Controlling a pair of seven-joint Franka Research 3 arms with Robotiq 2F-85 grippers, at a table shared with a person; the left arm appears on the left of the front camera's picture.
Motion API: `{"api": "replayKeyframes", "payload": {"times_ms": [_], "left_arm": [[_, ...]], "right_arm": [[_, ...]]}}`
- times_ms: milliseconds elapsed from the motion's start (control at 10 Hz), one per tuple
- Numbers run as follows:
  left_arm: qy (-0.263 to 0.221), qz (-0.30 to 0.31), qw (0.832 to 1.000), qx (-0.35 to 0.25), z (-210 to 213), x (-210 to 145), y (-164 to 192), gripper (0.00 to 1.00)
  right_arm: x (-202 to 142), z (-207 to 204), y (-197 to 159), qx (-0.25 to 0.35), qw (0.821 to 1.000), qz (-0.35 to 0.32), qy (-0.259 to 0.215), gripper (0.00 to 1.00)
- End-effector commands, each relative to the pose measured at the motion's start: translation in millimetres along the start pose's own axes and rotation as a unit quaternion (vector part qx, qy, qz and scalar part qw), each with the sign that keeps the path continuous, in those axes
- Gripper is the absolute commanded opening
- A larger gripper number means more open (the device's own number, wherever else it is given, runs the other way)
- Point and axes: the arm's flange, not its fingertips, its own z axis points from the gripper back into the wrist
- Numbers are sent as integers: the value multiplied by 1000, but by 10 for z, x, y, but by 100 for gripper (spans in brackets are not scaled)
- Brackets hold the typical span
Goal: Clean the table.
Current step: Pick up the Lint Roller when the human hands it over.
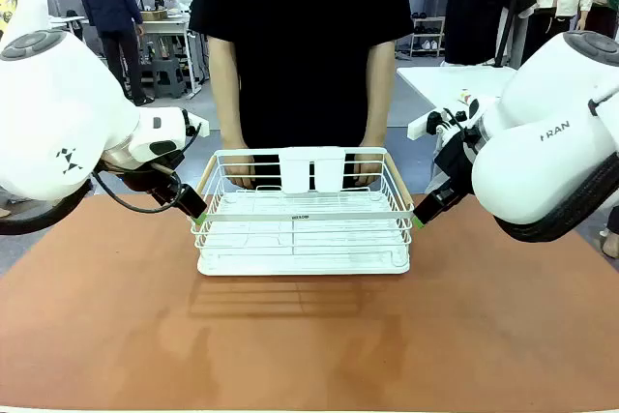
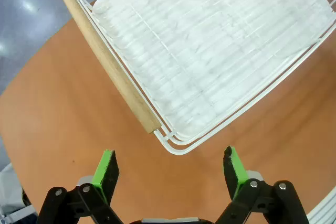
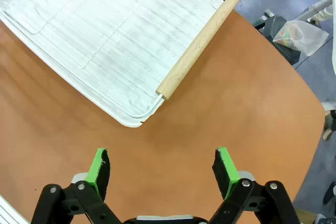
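Black green-padded left hand [image 2: 168,157] is spread wide, just short of the white wire basket [image 1: 302,229] mid reddish-brown bench [image 1: 309,345]; right hand [image 3: 161,156] same. I'd centre each on a wooden handle [image 2: 107,61], pinch together. Front view adds the person's hands [image 1: 239,174] at the far rim; wrist views give the gaps.

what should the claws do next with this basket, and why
Probably ease both claws forward until each straddles a wooden handle. The left claw and right claw are open, each just short of a handle end, the left handle and the right handle, gripping nothing. The white wire basket sits on the table and likely has to come off it.
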Motion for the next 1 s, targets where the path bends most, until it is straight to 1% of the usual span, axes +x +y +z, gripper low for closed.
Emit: {"api": "replayKeyframes", "payload": {"times_ms": [0,900], "left_arm": [[0,0,1000,0,0,1,-2,100],[0,0,1000,0,0,1,-2,100]], "right_arm": [[0,1,0,0,1000,0,0,100],[0,1,0,0,1000,0,0,100]]}}
